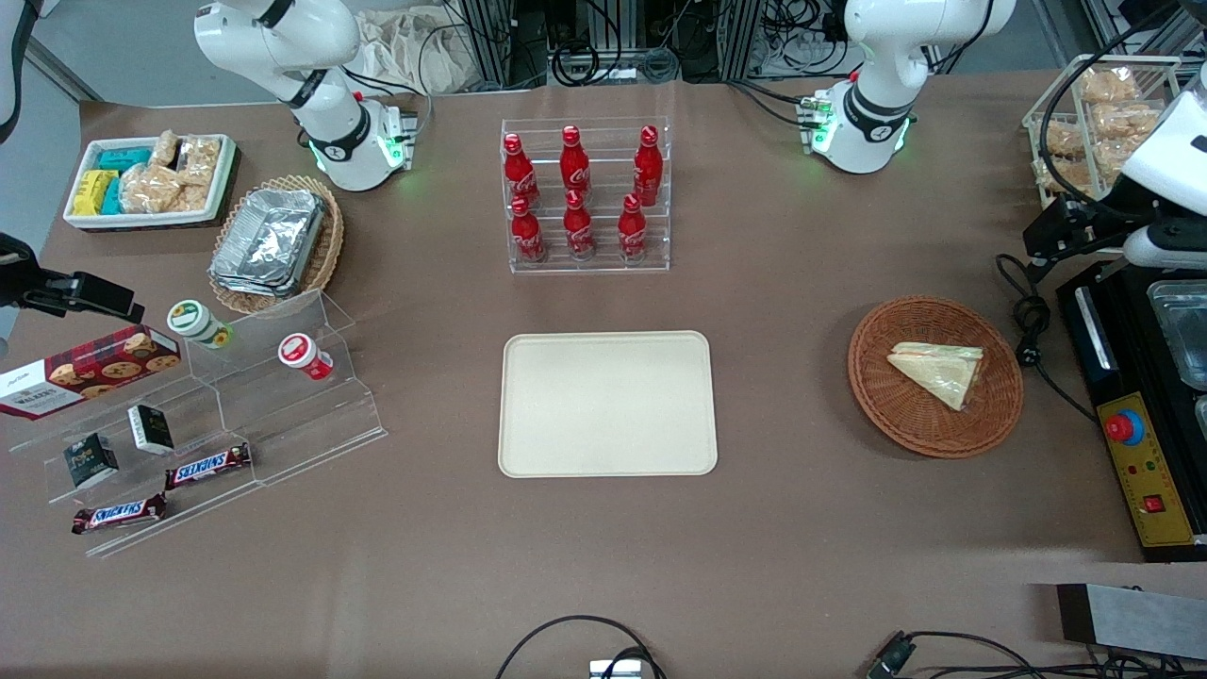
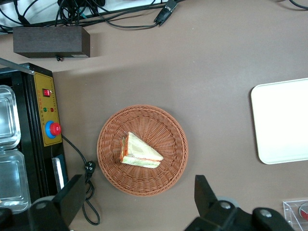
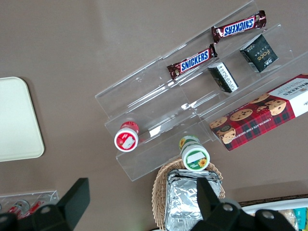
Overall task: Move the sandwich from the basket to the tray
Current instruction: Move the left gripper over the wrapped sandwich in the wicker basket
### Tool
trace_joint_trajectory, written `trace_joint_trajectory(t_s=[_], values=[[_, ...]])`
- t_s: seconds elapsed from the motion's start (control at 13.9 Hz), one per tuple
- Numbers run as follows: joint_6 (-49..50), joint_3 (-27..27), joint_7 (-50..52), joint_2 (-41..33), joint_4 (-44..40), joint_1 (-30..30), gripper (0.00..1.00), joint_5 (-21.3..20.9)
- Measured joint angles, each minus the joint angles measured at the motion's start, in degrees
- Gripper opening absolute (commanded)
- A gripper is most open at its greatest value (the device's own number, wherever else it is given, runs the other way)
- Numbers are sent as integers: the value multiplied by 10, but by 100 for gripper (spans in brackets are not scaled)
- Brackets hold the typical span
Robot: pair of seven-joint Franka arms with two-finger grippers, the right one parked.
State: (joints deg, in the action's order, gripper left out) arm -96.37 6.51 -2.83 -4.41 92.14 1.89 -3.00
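Observation:
The sandwich [image 1: 938, 370], a pale wedge in clear wrap with orange and green at its cut edge, lies in the round reddish-brown wicker basket [image 1: 905, 415]. The cream tray [image 1: 607, 404] lies flat at the table's middle with nothing on it. My left gripper [image 1: 1064, 231] hangs high over the working arm's end of the table, farther from the front camera than the basket. In the left wrist view the sandwich [image 2: 139, 151] rests in the basket [image 2: 144, 185], and the gripper [image 2: 139, 202] is open wide above the basket's rim, holding nothing. The tray [image 2: 284, 120] shows partly.
A black appliance with a yellow panel and red button [image 1: 1141, 443] stands beside the basket, its power cable [image 1: 1033, 339] lying between them. A rack of red bottles [image 1: 585, 193] stands farther back than the tray. A dark block [image 2: 52, 42] lies near the table's front edge.

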Motion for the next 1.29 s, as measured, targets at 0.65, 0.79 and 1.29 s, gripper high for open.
trace_joint_trajectory(t_s=[0.65,0.79,1.29], values=[[24,-12,75,31,18,34,100,1],[5,-13,114,56,36,58,100,3],[-179,-11,326,68,204,77,100,6]])
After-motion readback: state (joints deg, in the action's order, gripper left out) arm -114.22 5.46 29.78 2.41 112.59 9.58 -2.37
